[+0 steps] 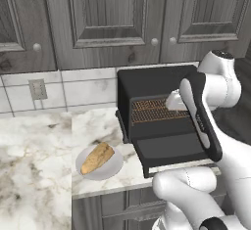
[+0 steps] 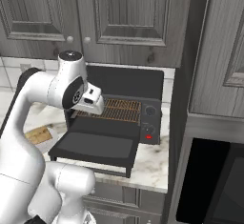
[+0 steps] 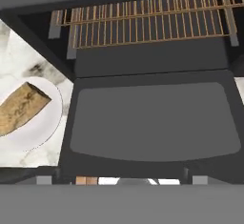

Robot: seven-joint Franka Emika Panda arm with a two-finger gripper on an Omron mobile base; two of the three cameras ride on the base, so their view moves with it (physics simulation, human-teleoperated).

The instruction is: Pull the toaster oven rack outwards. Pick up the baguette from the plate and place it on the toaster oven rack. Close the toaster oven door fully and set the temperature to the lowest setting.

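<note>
Toaster oven door (image 3: 155, 118) dropped flat, open. Toaster oven rack (image 3: 147, 20) inside cavity, long axis left-right, just beyond and below gripper (image 1: 175, 102) hovering over door. Gripper state: can't tell. Baguette (image 1: 97, 158) on plate (image 1: 113, 168), countertop (image 1: 34, 150) left of toaster oven (image 1: 152, 80).

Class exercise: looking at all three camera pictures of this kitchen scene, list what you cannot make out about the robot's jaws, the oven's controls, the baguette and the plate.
- Jaws: whether open or shut; the arm's own white hand hides them in both base views.
- Toaster oven dials: markings too small in the right base view; the arm covers the panel in the left base view.
- Baguette and plate: cut off by the hand view's left edge.
- Toaster oven door: its bar handle is hidden behind the arm in the left base view.
</note>
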